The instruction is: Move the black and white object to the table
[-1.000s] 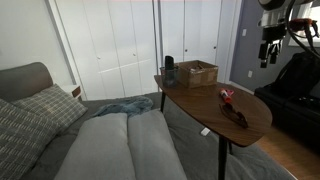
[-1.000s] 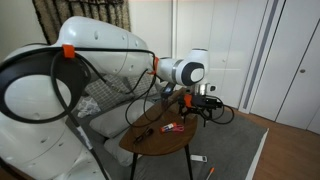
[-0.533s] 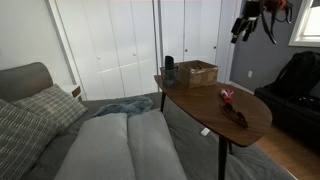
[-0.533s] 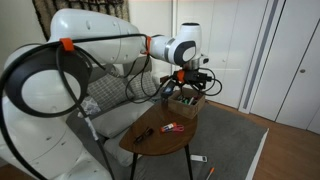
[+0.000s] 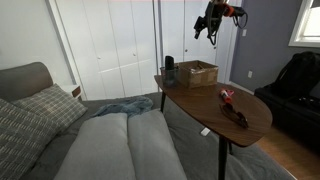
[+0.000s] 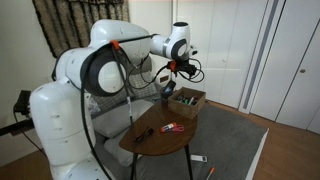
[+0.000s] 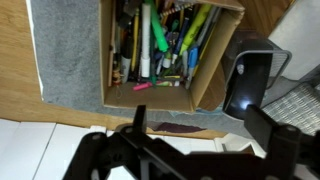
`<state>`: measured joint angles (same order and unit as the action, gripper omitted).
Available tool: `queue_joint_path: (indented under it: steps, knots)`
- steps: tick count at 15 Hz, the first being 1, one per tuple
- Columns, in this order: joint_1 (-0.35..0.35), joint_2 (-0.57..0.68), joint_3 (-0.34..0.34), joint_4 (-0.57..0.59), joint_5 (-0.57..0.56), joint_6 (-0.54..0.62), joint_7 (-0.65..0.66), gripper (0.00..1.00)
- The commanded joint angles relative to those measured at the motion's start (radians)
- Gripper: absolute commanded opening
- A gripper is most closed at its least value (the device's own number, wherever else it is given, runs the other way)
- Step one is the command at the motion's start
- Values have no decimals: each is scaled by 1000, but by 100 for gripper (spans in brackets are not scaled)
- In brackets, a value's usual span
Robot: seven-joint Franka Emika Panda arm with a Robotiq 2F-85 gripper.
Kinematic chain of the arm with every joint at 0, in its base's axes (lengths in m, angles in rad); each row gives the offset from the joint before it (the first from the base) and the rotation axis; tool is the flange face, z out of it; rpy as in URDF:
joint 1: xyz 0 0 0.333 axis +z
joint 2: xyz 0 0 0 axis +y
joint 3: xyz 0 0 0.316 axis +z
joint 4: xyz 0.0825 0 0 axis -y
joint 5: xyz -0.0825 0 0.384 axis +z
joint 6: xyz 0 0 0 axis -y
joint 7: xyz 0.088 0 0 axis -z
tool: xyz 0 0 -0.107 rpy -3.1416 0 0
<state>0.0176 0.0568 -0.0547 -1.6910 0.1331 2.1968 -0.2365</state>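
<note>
Filling the foreground in an exterior view, one grey sofa (image 5: 120, 150) sits just beside one oval wooden table (image 5: 195, 100), whose near half is mostly bare. Three small things lie there: one red item (image 5: 227, 95), one pink item and one dark item (image 5: 236, 116). At the far edge stands one cardboard box (image 5: 199, 73) of pens, with the one black and white object (image 5: 168, 70) upright on the table just beside it. High above, in open air, the gripper (image 5: 211, 28) hangs, fingers apart, holding nothing.
</note>
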Motion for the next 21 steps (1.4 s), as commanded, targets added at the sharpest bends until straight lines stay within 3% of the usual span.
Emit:
queue_joint_path:
  steps: [1, 7, 14, 18, 21]
  knots:
    - [-14, 18, 27, 15, -2, -2, 2, 100]
    - [-27, 16, 25, 15, -2, -2, 2, 100]
    - [63, 97, 87, 81, -180, -102, 361, 100]
    - [101, 196, 108, 173, -167, -78, 497, 100]
    - [104, 275, 111, 237, -116, -22, 517, 100]
